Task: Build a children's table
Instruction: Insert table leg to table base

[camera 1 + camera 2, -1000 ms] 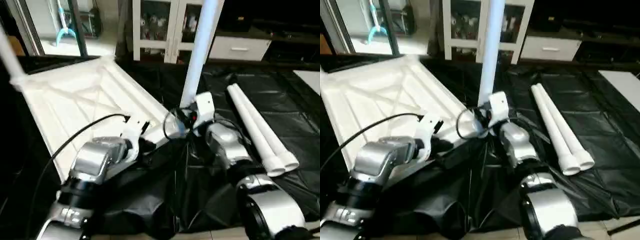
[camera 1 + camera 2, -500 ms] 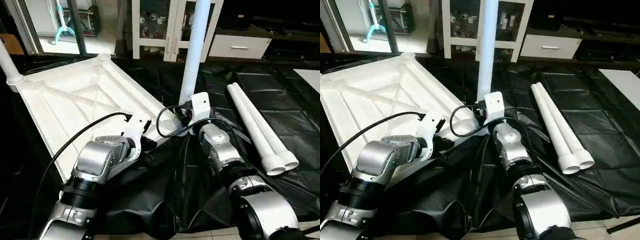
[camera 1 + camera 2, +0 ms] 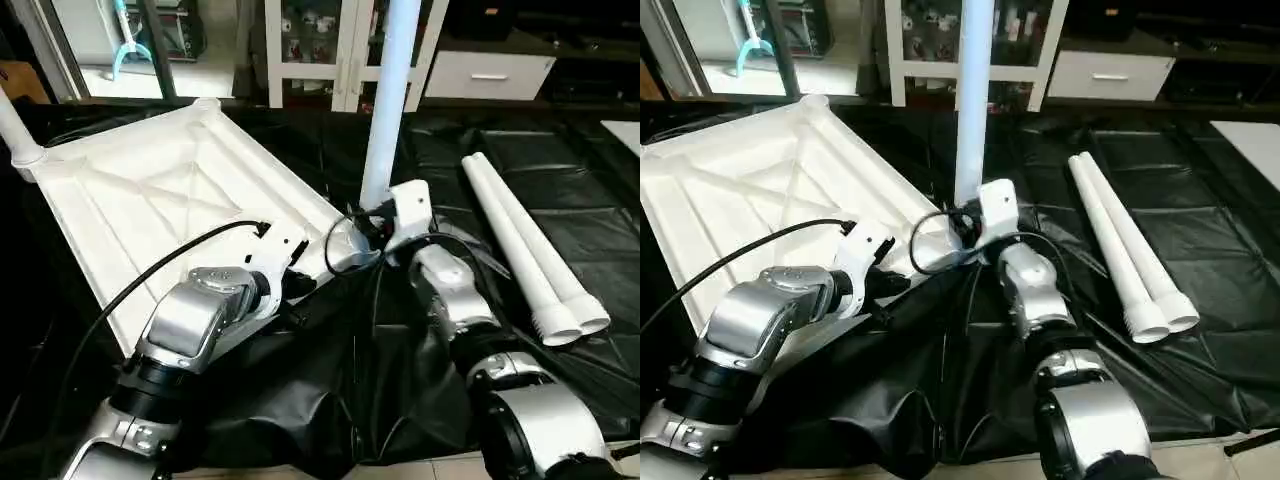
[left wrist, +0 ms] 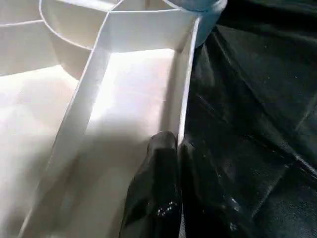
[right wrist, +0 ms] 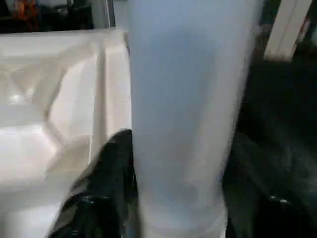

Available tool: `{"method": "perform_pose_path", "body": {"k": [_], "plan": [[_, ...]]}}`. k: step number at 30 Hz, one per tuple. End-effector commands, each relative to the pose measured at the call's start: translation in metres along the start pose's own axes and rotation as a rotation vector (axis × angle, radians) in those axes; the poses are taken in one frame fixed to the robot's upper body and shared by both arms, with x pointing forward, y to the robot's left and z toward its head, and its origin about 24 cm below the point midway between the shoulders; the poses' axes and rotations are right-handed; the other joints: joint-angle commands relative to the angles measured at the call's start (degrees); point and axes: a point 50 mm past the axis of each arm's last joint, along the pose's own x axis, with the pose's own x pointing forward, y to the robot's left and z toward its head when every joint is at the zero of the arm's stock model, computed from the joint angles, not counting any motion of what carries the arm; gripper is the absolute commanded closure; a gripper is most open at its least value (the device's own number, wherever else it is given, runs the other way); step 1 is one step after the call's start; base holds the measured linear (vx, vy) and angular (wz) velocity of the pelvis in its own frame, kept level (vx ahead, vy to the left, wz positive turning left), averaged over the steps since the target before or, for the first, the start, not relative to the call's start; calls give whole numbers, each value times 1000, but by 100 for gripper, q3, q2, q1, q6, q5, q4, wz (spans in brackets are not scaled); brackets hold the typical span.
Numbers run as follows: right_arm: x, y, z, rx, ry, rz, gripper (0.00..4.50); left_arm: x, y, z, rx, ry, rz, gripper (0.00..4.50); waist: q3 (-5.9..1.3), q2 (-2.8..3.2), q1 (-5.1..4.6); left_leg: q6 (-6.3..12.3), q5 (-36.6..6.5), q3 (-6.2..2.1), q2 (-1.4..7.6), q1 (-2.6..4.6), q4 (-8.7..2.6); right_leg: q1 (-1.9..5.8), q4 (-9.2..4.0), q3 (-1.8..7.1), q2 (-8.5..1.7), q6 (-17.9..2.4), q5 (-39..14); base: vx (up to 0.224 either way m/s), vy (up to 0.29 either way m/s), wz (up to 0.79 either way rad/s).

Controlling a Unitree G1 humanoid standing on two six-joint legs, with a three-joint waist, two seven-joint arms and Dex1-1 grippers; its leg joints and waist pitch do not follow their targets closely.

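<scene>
A black plastic sheet (image 3: pixel 520 130), creased and glossy, covers the work surface. Beyond it stands a white cabinet with glass doors (image 3: pixel 318 45), small items visible on its shelves. To one side of it sits a low white drawer unit (image 3: pixel 488 75) under a dark surface. On the other side a dark-framed glass door (image 3: pixel 120 50) opens onto a brightly lit pale floor (image 3: pixel 210 75). A strip of light flooring (image 3: pixel 1200 448) shows at the sheet's near edge.

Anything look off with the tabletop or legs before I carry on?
Nothing looks damaged. The tabletop lies ribbed side up but skewed on the black sheet, and the sheet is bunched into folds under the near corner. The upright leg stands about straight; two spare legs lie side by side.
</scene>
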Motion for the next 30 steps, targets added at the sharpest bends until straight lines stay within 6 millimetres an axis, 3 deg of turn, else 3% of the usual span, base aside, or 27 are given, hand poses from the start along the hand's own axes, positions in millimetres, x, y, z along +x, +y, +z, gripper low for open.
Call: {"method": "perform_pose_path", "body": {"k": [1, 4, 6, 7, 8, 9, 12, 15, 18, 20, 22, 26, 27, 28, 30], "plan": [[-10, 24, -43, 80, 174, 114, 161, -1, 3, 7, 51, -48, 47, 450, -152, 49, -13, 160, -68, 5, -2, -61, -275, 185, -368, 297, -472, -1036, 2281, 0, 0, 0], [-10, 18, -33, 92, 99, 119, 135, -2, 1, 6, 95, -61, 20, 450, -150, 58, -21, 217, -63, 3, 2, -73, -268, 194, -367, 303, -484, -1089, 2210, 0, 0, 0], [-13, 10, -21, 88, 10, 131, 117, -4, -1, 3, 135, -75, -8, 450, -179, 68, -13, 321, 129, 0, 4, -88, -236, 223, -332, 311, -477, -1106, 2567, 0, 0, 0], [-19, 2, -12, 87, -53, 147, 107, -5, -3, 0, 171, -79, -24, 450, -237, 87, 9, 474, 675, -9, 3, -103, -170, 258, -218, 297, -427, -1054, 3647, 0, 0, 0], [-21, -1, -10, 90, -72, 156, 99, -5, -4, -1, 185, -77, -28, 450, -247, 83, 17, 546, 814, 1, -4, -94, -141, 255, -184, 296, -411, -1022, 4040, 0, 0, 0], [-23, -3, -8, 91, -82, 163, 91, -5, -4, -3, 194, -76, -30, 450, -254, 74, 5, 591, 1002, -3, -23, -132, -122, 270, -121, 282, -398, -1000, 4602, 0, 0, 0], [-42, -21, 0, 72, -109, 216, 59, -5, -2, -11, 293, -72, -44, 450, -268, 106, 24, 507, 905, -8, -52, -141, -100, 286, -98, 249, -376, -811, 5012, 0, 0, 0], [-62, -38, 3, 50, -53, 325, 59, -7, -2, -17, 385, -81, -105, 450, -275, 96, 91, 448, 752, -12, -81, -151, -84, 313, -110, 240, -340, -591, 4959, 0, 0, 0], [-68, -44, 4, 45, -24, 368, 59, -8, -4, -19, 425, -88, -133, 450, -266, 81, 92, 379, 595, -22, -68, -146, -99, 303, -122, 237, -361, -585, 4695, 0, 0, 0], [-84, -59, 11, 14, 55, 474, 59, -13, -12, -27, 513, -82, -262, 450, -256, 71, 96, 431, 520, -30, -76, -147, -89, 316, -141, 235, -345, -619, 4473, 0, 0, 0], [-88, -63, 17, -1, 71, 506, 59, -14, -15, -29, 527, -80, -292, 450, -257, 73, 130, 484, 523, -10, -48, -108, -77, 266, -141, 247, -359, -692, 4262, 0, 0, 0], [-88, -70, 28, -75, 103, 540, 59, -16, -22, -32, 538, -90, -369, 450, -257, 62, 132, 535, 542, -13, -30, -123, -69, 253, -127, 249, -388, -849, 4009, 0, 0, 0], [-86, -70, 32, -82, 99, 557, 59, -16, -23, -33, 540, -93, -383, 450, -259, 38, 130, 560, 616, -10, -23, -124, -57, 243, -117, 250, -392, -975, 3876, 0, 0, 0], [-86, -70, 32, -82, 99, 557, 59, -16, -23, -33, 540, -93, -383, 450, -268, 40, 130, 569, 665, -16, -30, -144, -45, 261, -93, 256, -391, -1003, 3892, 0, 0, 0], [-84, -67, 35, -64, 101, 602, 59, -16, -22, -34, 547, -93, -385, 450, -261, 53, 149, 656, 701, -6, -25, -134, -27, 226, -94, 257, -393, -1069, 3841, 0, 0, 0]]}}
